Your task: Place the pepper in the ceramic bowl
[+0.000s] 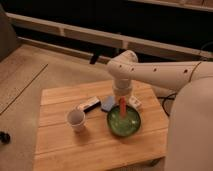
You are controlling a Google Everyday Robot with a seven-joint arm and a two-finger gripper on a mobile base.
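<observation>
The green ceramic bowl (124,121) sits on the wooden table (95,145), right of centre. The orange-red pepper (121,107) hangs upright over the bowl's far part, its lower tip at or just above the bowl's inside. My gripper (121,99) points straight down over the bowl and is opening at the pepper's upper end. The white arm reaches in from the right.
A white cup (76,120) stands left of the bowl. A dark flat object (91,104), a blue item (108,103) and a white item with red marks (134,103) lie behind the bowl. The table's right edge lies close to my body.
</observation>
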